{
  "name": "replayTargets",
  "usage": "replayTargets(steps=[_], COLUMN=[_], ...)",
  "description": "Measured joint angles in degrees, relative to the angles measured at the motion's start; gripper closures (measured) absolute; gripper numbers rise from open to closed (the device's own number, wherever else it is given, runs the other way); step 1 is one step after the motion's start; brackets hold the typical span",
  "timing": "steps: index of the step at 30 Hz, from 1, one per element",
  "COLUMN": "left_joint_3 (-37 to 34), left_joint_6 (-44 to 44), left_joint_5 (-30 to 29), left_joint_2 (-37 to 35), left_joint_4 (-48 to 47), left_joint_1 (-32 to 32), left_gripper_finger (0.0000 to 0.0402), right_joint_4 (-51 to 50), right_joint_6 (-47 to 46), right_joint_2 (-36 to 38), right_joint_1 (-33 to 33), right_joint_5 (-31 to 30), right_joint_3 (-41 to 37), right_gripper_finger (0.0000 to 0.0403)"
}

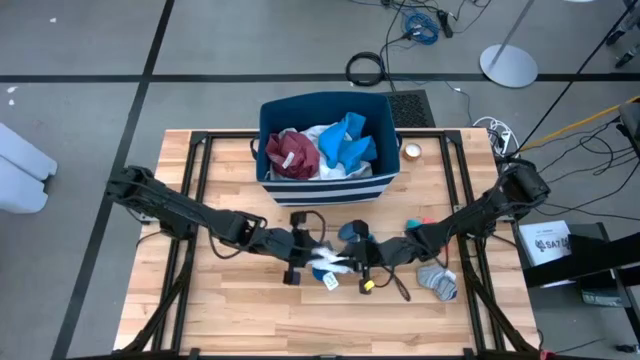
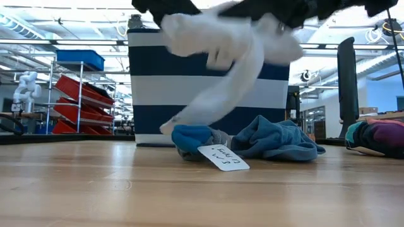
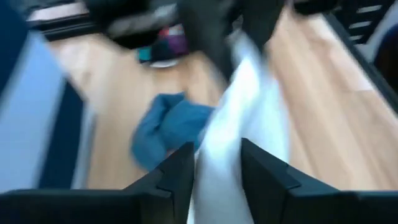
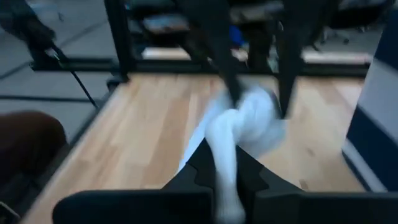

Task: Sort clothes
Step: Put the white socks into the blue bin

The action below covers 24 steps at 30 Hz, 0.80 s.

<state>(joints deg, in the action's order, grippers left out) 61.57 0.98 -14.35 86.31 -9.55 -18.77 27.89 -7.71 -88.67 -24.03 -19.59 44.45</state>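
White garment (image 1: 328, 260): strung lengthwise between both arms at mid-table; right gripper (image 1: 362, 262) clamped on one end, left gripper (image 1: 305, 250) apparently parted around the other.

Two dark jointed arms — black cables, blocky black fingers (image 3: 177, 171).

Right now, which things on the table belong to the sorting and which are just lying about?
Job:
- white cloth garment, between both grippers, right gripper shut on it
- blue-grey fabric piece
- grey socks
- maroon and bright blue clothes in the bin
- striped navy fabric bin

Lying about:
- small round tape roll
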Motion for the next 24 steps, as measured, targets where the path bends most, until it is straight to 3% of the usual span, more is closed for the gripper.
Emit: replayTargets(steps=[3, 8, 13, 16, 18, 20, 24], left_joint_3=[0.03, 0.05, 0.03, 0.03, 0.02, 0.01, 0.01], left_joint_6=[1.29, 1.56, 1.17, 1.13, 0.44, 0.08, -0.1], left_joint_5=[-2.43, -3.25, -4.82, -5.32, -5.7, -5.82, -5.96], left_joint_2=[-3.42, -8.88, -9.62, -9.07, -8.84, -8.49, -8.4], left_joint_4=[-2.71, -3.05, -3.41, -3.03, -3.22, -2.61, -2.22], left_joint_1=[-0.01, -1.17, -2.37, -2.35, -2.2, -1.97, -1.44], left_gripper_finger=[0.0262, 0.0261, 0.0261, 0.0261, 0.0261, 0.0261, 0.0261], right_joint_4=[-1.39, -2.21, 14.0, 24.5, 23.4, 16.22, -3.86], right_joint_6=[1.82, 8.02, 24.87, 32.14, 30.37, 24.37, 8.53], right_joint_2=[4.41, 12.02, 18.58, 20.47, 20.68, 19.77, 14.01], right_joint_1=[-1.3, -2.78, -0.12, 5.34, 11.14, 17.36, 29.59], right_joint_5=[-2.0, -10.66, -18.76, -19.54, -19.5, -18.74, -9.43], right_joint_3=[0.0, 0.0, 0.03, 0.24, 1.74, 3.9, 10.83], right_gripper_finger=[0.0398, 0.04, 0.0401, 0.0402, 0.0402, 0.0402, 0.0402])
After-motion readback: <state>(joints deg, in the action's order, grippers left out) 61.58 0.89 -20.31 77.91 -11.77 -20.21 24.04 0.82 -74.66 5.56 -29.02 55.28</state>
